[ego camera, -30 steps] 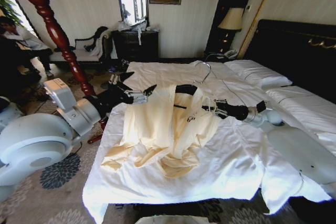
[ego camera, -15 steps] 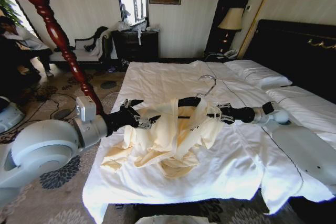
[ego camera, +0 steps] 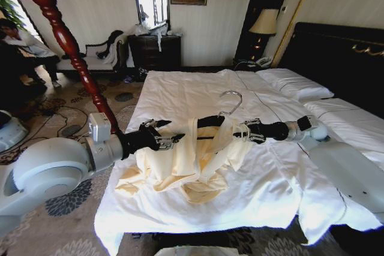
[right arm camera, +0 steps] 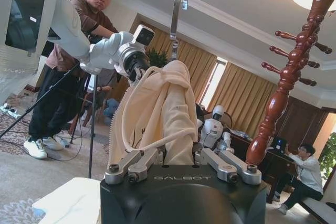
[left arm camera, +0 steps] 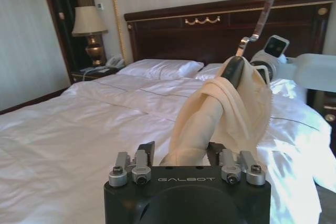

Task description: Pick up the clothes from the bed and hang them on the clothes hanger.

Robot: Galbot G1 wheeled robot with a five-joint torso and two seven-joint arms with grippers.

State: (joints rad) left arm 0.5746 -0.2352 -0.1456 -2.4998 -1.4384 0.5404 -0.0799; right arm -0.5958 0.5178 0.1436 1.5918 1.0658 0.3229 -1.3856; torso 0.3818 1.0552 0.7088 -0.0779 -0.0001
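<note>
Cream clothes (ego camera: 192, 160): draped on hanger (ego camera: 211, 120), lifted above bed (ego camera: 198, 91), hem on duvet
Left gripper (ego camera: 170, 141): closing around clothes
Right gripper (ego camera: 242, 131): clamped on clothes-covered hanger end

Both arms wear smooth, rounded pale grey-white shells, slimming into black cylindrical forearms. On the left arm, a small white boxy module sits just behind that black section. The left gripper (ego camera: 169, 140) is black with silver metal fingers; its black housing reads "GALBOT" in pale letters, flanked by silver finger links with round screw heads. The right gripper (ego camera: 240, 132) has the same lettering, links and screws.
</note>
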